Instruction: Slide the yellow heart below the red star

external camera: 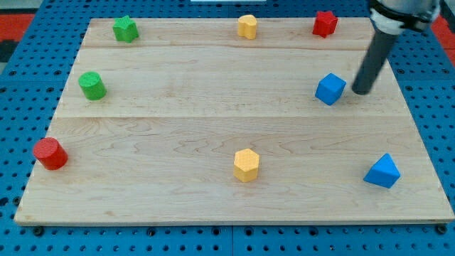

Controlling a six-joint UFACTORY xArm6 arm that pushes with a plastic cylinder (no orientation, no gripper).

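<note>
The yellow heart (247, 26) sits near the board's top edge, about the middle of the view. The red star (325, 23) is at the top right, well to the right of the heart. My tip (359, 92) rests on the board at the right, just right of a blue cube (330, 89) and apart from it by a small gap. The tip is below and slightly right of the red star, far from the yellow heart. The dark rod (373, 57) slants up to the view's top right.
A yellow hexagon (246, 165) lies at bottom centre and a blue triangle (382, 171) at bottom right. A red cylinder (50, 153) is at the left edge, with a green cylinder (92, 85) and a green star (125, 29) at upper left. The wooden board (178, 121) lies on a blue pegboard.
</note>
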